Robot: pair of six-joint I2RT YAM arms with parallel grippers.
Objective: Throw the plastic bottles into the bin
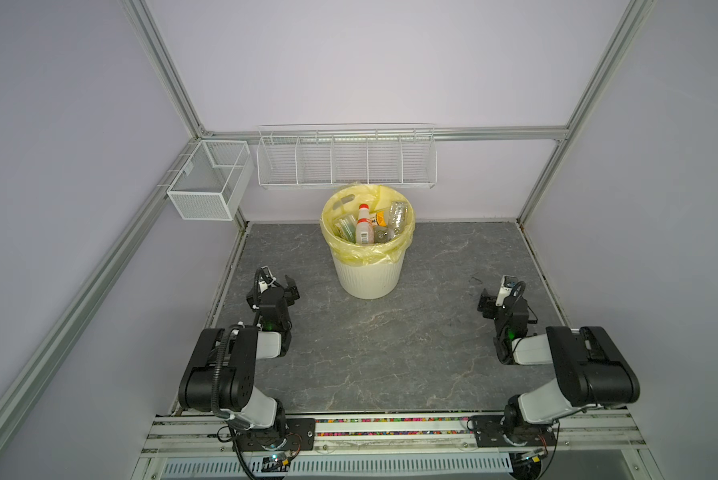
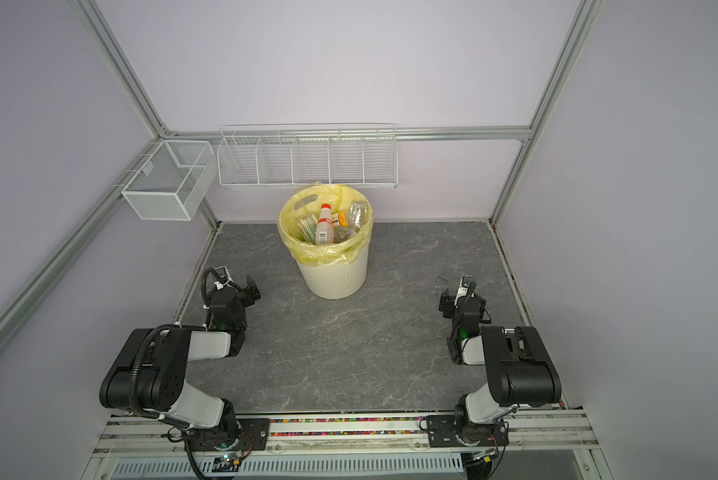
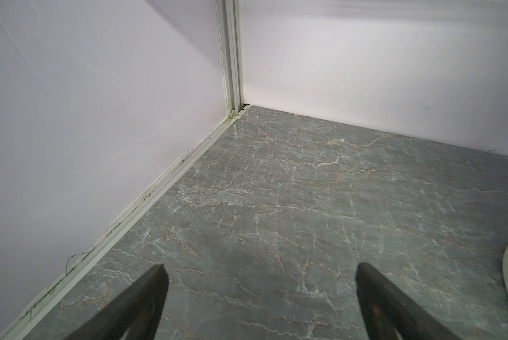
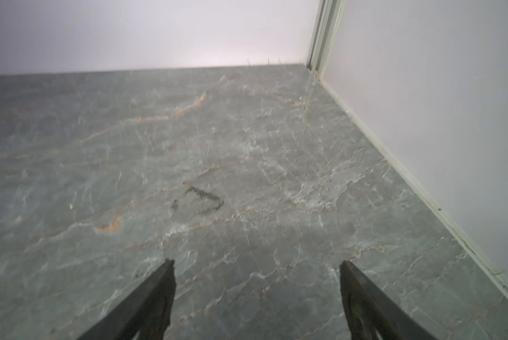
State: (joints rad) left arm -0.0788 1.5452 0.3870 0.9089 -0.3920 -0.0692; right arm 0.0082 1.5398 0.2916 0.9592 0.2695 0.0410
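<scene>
- Starting on the left, a white mesh basket (image 1: pixel 207 183) hangs from the frame rail on the side wall, above the table's far-left corner.
- Nearer me, the left gripper (image 3: pixel 260 269) sits low over the grey marbled table (image 1: pixel 390 353), close to its left edge, with the arm folded back toward its base.
- Its jaws are spread wide. In the left wrist view only bare tabletop shows between the two dark fingers (image 3: pixel 147 294), and they clasp nothing. Whether the tips touch the surface I cannot tell.
- Along the back wall runs a long white wire rack (image 1: pixel 345 160) with five compartments, mounted just above the bin.
- The bin (image 1: pixel 365 278) stands upright at the middle of the table's far side, near the back wall. It is cream and ribbed, with a yellow bag (image 1: pixel 361 253) folded over its rim.
- The plastic bottles (image 1: pixel 397 216) lie piled inside the bin. In both top views a white bottle with a red cap (image 1: pixel 363 226) leans in the middle, with clear crumpled ones around it.
- On the right, the right gripper (image 4: pixel 257 265) sits low over the table near the right edge, well apart from the bin and about level with the left one.
- Its jaws also gape wide, with nothing but bare table showing between the fingers. A dark scuff mark (image 4: pixel 202 200) lies on the surface ahead of the tips, apart from them.
</scene>
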